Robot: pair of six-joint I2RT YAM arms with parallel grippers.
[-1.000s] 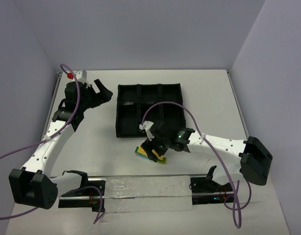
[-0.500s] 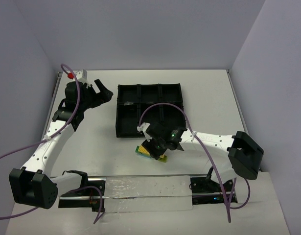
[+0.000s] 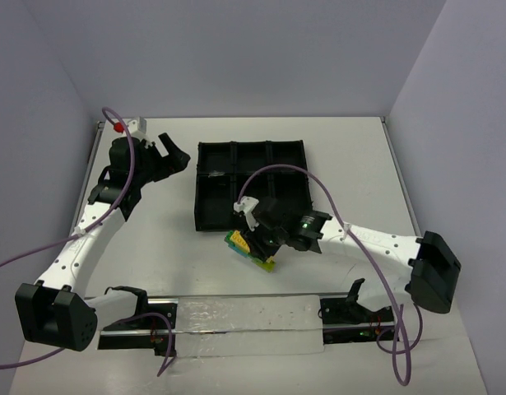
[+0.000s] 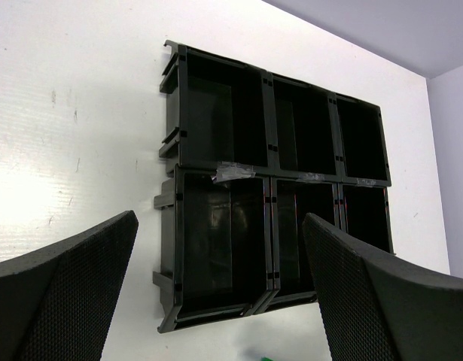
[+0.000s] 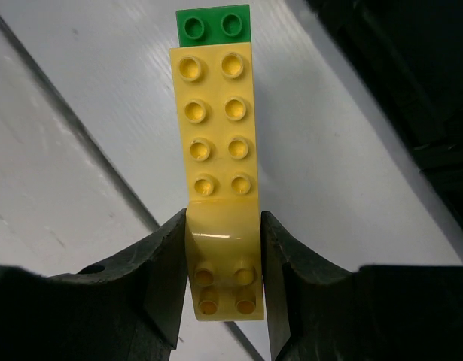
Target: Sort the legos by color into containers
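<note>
The jaws of the right arm [image 3: 376, 240] are clamped tight on the sides of a long yellow lego [image 5: 216, 150], which has a green lego [image 5: 214, 26] stuck at the end away from the jaws. The cluster sits over the white worktop [image 3: 351, 164], just in front of the middle of the near edge of the black divided tray [image 3: 207, 193]. Well to the left, the jaws of the left arm [image 3: 96, 218] gape at full spread, gripping nothing and facing the tray.
</note>
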